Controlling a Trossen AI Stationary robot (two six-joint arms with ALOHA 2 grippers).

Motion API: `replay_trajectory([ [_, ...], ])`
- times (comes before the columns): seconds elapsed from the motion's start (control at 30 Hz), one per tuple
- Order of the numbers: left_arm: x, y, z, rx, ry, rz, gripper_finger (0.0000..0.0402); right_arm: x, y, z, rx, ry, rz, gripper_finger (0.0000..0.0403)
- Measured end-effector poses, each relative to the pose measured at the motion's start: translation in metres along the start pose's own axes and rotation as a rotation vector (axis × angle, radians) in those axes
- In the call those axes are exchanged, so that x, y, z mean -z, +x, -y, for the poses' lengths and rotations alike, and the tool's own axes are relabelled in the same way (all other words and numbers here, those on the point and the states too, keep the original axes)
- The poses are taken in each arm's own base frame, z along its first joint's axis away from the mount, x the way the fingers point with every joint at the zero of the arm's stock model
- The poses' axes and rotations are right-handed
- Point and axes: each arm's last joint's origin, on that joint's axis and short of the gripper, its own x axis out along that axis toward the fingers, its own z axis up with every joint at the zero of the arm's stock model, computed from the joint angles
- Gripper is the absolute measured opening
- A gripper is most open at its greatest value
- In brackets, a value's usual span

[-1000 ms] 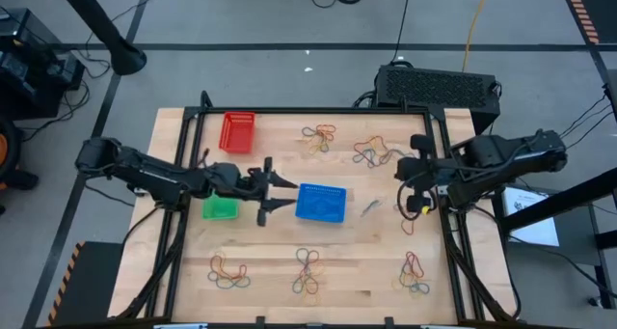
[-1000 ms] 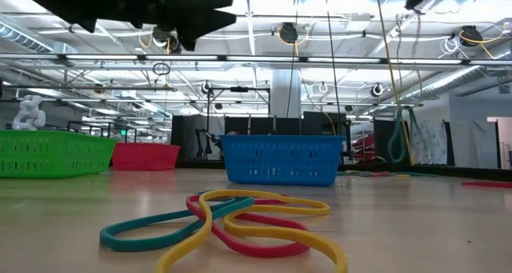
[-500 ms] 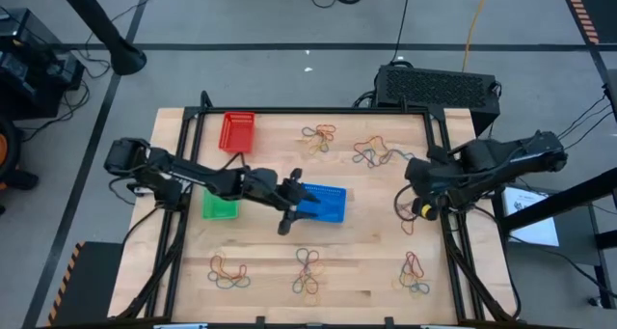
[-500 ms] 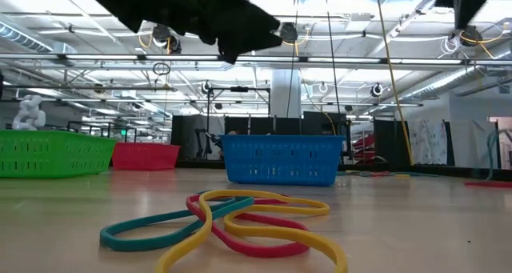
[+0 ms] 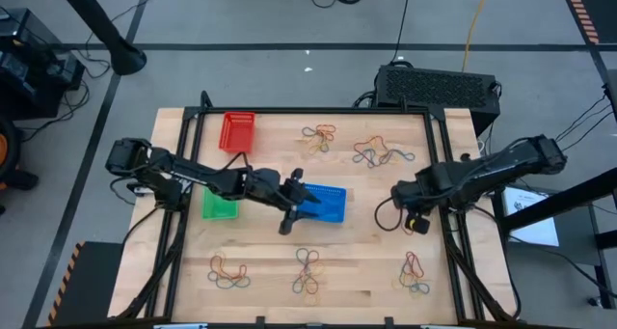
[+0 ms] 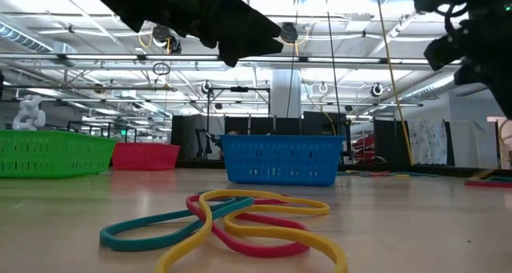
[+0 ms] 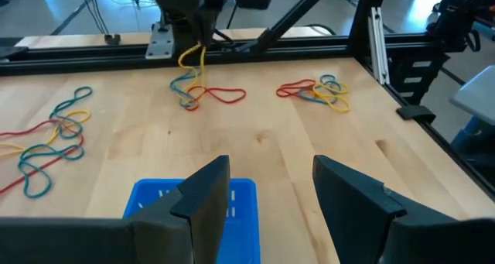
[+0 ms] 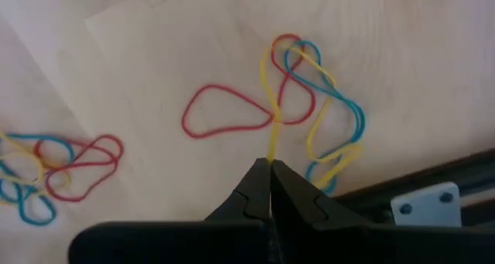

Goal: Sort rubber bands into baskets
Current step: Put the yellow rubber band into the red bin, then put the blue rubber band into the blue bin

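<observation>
My right gripper (image 5: 413,213) hangs over the table's right side, pointing down, shut on a yellow rubber band (image 8: 271,144). Under it lies a tangle of red, blue and yellow bands (image 8: 298,94). My left gripper (image 5: 301,205) stands open above the left end of the blue basket (image 5: 328,204), with nothing between its fingers (image 7: 271,194). The green basket (image 5: 220,208) sits to the left of the blue one and the red basket (image 5: 237,131) behind the green one. My right gripper pinches one end of the yellow band's loop (image 8: 271,149) between its two fingertips, from above, pointing down. The band hangs below the fingers (image 7: 190,59). Its lower end runs into the tangle (image 7: 203,95) that lies on the table.
Several more tangles of bands lie on the wood: two at the far side (image 5: 320,136) (image 5: 378,155) and three along the near edge (image 5: 228,271) (image 5: 307,271) (image 5: 415,274). A black rail frame (image 5: 445,175) borders the table.
My left gripper has gone toward the table's right, from beside the green basket to over the blue basket's left end, then kept still. My right gripper has sunk toward the table, turning about its wrist, and stays shut; the band it holds has come down with it.
</observation>
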Motion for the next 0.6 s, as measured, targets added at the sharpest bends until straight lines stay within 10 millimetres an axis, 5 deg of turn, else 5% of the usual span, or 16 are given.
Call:
replay_trajectory([
  [0.2,0.0008,-0.0008,-0.0066,-0.019,-0.008,-0.006,0.0194,-0.0057,-0.0001,-0.0031,-0.047,0.034,0.051,0.0017],
  [0.6,0.0037,-0.0013,-0.0095,-0.027,-0.020,-0.035,0.0194,-0.0060,-0.0001,0.0025,0.021,0.125,0.066,0.0116],
])
